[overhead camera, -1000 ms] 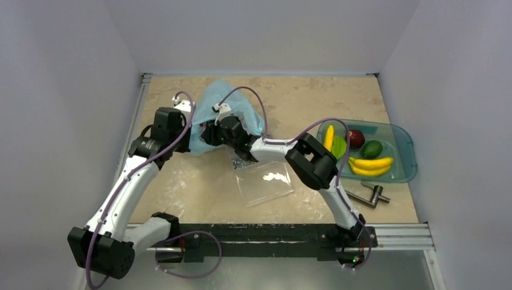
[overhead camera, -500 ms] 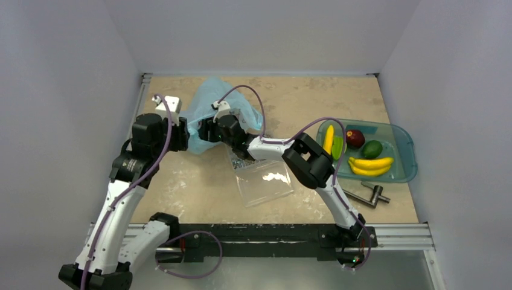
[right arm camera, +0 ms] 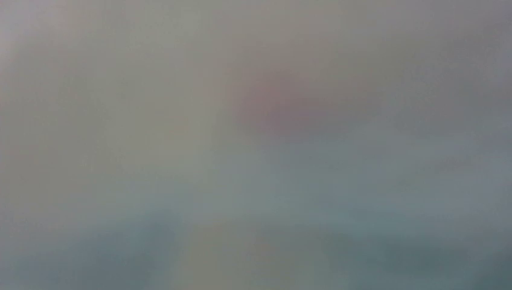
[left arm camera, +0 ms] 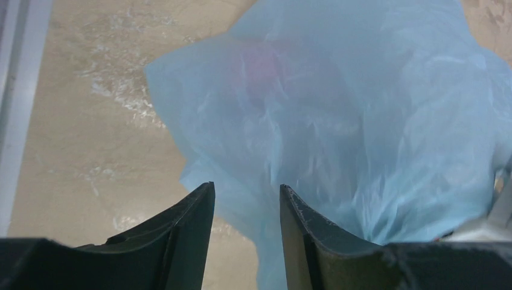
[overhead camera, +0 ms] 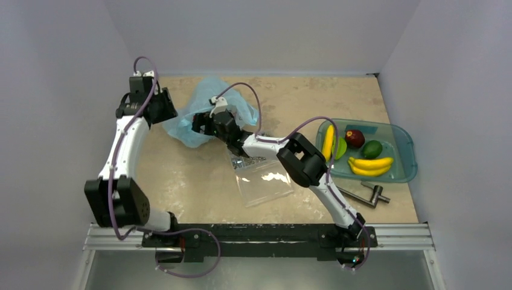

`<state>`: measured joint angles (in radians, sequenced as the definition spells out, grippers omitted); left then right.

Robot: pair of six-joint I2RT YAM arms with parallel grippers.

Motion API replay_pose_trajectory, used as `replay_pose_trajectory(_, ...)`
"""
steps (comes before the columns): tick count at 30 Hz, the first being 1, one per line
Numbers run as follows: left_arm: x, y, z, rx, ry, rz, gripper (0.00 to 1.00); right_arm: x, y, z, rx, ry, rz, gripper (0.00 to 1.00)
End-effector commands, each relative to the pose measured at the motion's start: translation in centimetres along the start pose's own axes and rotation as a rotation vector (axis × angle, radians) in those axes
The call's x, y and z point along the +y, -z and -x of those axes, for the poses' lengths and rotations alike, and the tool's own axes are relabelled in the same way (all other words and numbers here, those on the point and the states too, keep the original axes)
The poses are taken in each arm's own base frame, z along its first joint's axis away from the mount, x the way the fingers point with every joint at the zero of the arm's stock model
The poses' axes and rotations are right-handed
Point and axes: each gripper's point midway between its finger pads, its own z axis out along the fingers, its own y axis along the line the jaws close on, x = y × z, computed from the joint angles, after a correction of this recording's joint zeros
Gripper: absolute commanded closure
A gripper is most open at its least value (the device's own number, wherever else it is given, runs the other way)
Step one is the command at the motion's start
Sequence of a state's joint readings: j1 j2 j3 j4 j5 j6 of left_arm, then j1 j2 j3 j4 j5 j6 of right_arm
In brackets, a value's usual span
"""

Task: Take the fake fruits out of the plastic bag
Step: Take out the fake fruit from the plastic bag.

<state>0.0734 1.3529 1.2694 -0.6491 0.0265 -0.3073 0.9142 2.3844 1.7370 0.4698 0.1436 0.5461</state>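
My left hand (left arm camera: 246,192) stands open, bag (left arm camera: 338,121) film showing in the gap. My right hand (overhead camera: 200,124) is in the bag; I cannot tell its state.

A: Where's the plastic bag (overhead camera: 184,124)?
B: Upper left of centre, a crumpled light-blue heap.
A: And the fake fruits (overhead camera: 370,164)?
B: Clustered at middle right: glossy yellow bananas (overhead camera: 328,138), a dark red one (overhead camera: 355,138), green ones (overhead camera: 372,148).

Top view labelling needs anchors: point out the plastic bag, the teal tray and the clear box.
plastic bag (overhead camera: 184,128), top view, crumpled lower-left part
teal tray (overhead camera: 410,151), top view, right rim
clear box (overhead camera: 262,187), top view, its middle
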Motion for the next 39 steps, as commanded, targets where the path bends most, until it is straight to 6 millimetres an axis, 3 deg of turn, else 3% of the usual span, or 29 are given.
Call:
replay_pose_trajectory(1, -1.0, -3.7, 2.9, 0.036, 0.085, -0.058, 0.58, 0.5, -1.3, 1.4, -0.035, -0.001, 0.019, 0.14)
replay_pose_trajectory(4, -0.4, -6.1, 4.4, 0.046, 0.102, -0.047, 0.59, 0.5, -1.9, 1.6, -0.041, 0.002, 0.026, 0.09)
replay_pose_trajectory(10, 0.8, -8.3, 9.1, 0.010, 0.065, -0.012, 0.58, 0.6, -2.1, 3.0, -0.055, -0.032, 0.063, 0.07)
replay_pose_trajectory(14, 0.7, -11.8, 9.7, 0.078, 0.071, -0.059, 0.62, 0.5, -2.1, 3.9, -0.085, -0.058, 0.094, 0.07)
replay_pose_trajectory(18, 1.1, -15.6, 7.8, 0.174, 0.077, -0.054, 0.66, 1.3, -3.7, 4.3, -0.081, -0.055, 0.130, 0.05)
replay_pose_trajectory(23, 0.9, -17.3, 5.2, 0.272, 0.095, -0.072, 0.67, 1.2, -5.0, 4.0, -0.086, -0.065, 0.128, 0.01)
replay_pose_trajectory(33, -0.3, -18.5, 0.0, 0.469, 0.134, -0.159, 0.71, 0.1, -6.1, 3.1, -0.073, -0.135, 0.136, 0.01)
replay_pose_trajectory(39, -2.2, -17.6, -2.9, 0.559, 0.133, -0.251, 0.76, -0.9, -7.3, 2.6, -0.058, -0.186, 0.141, 0.01)
